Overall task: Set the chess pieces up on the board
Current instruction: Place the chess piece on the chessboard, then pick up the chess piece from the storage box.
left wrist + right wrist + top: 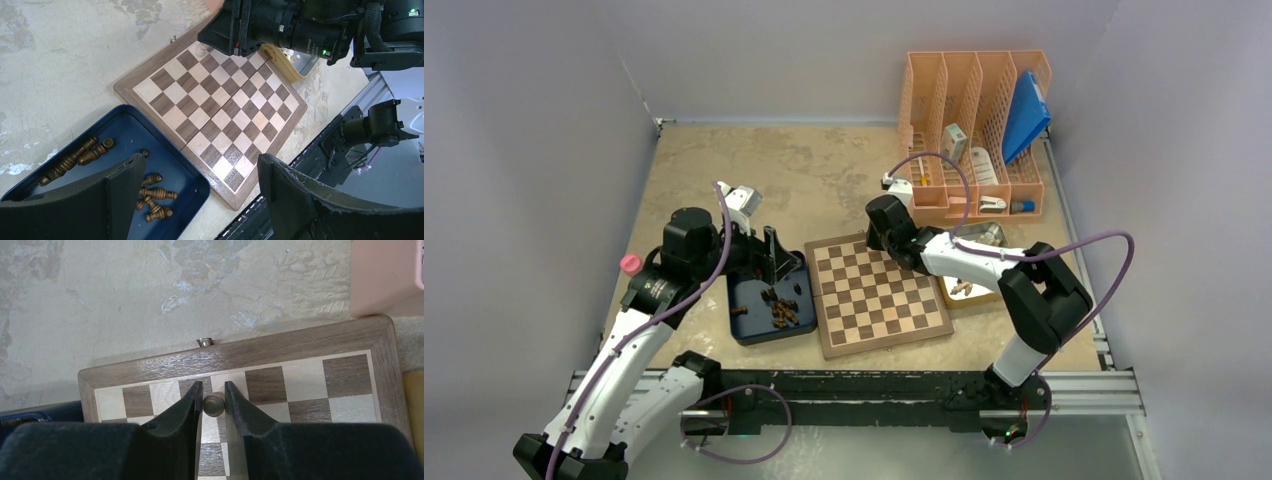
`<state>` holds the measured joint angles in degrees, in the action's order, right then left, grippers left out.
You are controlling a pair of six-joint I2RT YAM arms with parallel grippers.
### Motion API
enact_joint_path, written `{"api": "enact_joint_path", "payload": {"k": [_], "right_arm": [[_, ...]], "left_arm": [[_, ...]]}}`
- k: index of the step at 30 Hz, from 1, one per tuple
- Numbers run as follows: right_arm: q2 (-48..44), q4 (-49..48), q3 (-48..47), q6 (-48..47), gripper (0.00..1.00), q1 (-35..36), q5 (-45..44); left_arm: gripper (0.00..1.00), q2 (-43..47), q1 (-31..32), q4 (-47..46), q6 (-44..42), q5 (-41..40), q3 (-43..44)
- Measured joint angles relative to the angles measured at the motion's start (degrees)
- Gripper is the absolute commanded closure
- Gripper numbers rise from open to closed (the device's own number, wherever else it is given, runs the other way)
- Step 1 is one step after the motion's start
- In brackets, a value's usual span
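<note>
Mottled beige tabletop (824,170) is enclosed by plain grey walls, and the board (879,295) is laid flat near its middle, in front of the two arms. A single pale piece (214,405) is seen upright on the board's far row, close to the small metal clasp (203,342) at the middle of that edge. The right gripper (213,387) is lowered over this piece, its jaws drawn narrowly together with a finger pressed against each side of it. The left gripper (197,165) is held spread wide with nothing between its fingers, above the meeting of the board's left edge and a dark blue tray (746,325). Dark brown pieces (779,308) are scattered on their sides in that tray, well apart from the left fingers. More pale pieces (962,288) are lying in a yellow tray (954,300) against the board's right edge, partly hidden under the right arm. A peach slotted rack (934,95) is placed at the far right. Small white lettering on the right arm's housing (312,42) is too blurred to be read.
</note>
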<state>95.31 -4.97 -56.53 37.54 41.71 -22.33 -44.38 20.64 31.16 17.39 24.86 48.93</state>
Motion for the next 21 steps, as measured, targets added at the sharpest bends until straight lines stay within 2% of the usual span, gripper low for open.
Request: {"api": "enact_joint_path", "payload": {"k": [4, 13, 21], "right_arm": [[0.0, 0.0, 0.0, 0.0, 0.74, 0.0, -0.68], [0.0, 0.04, 0.0, 0.24, 0.58, 0.0, -0.72], [-1.27, 1.73, 0.0, 0.37, 0.5, 0.0, -1.18]], "left_arm": [[0.17, 0.0, 0.0, 0.0, 0.0, 0.0, 0.0], [0.17, 0.02, 0.0, 0.0, 0.0, 0.0, -0.07], [0.17, 0.0, 0.0, 0.0, 0.0, 0.0, -0.09]]}}
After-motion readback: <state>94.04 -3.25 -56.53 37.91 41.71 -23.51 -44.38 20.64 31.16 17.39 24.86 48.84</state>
